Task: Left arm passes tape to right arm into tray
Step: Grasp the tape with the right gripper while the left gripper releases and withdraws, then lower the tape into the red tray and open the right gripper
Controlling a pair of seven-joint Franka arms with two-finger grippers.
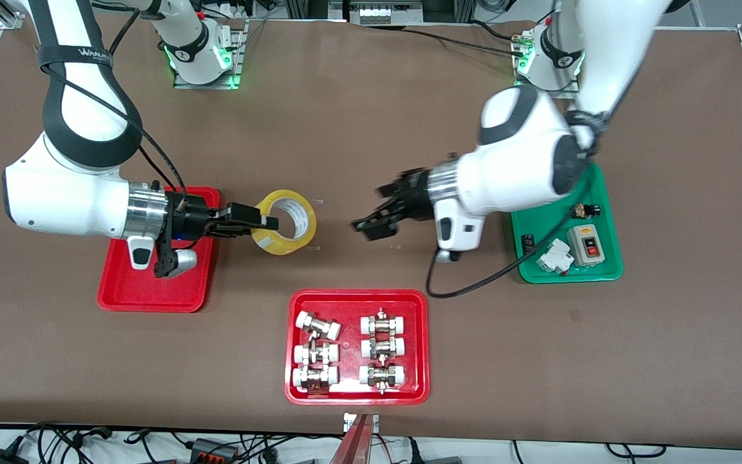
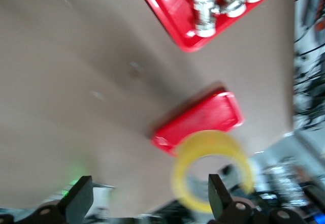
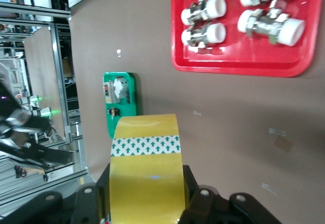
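The yellow tape [image 1: 295, 222] is held up over the bare table, beside the plain red tray [image 1: 152, 290]. My right gripper [image 1: 266, 223] is shut across the roll's width, one finger on each flat side. In the right wrist view the tape [image 3: 146, 173] fills the space between the fingers. My left gripper [image 1: 368, 208] is open and empty over the table's middle, a short way from the tape and blurred. In the left wrist view its fingers [image 2: 77, 199] stand wide apart, and the tape [image 2: 189, 158] and the tray [image 2: 203, 118] show farther off.
A red tray of white-capped metal fittings [image 1: 357, 303] lies nearer the front camera, at the middle. A green tray [image 1: 603, 274] with electrical parts lies at the left arm's end, partly under that arm. A black cable [image 1: 474, 283] loops from the left wrist onto the table.
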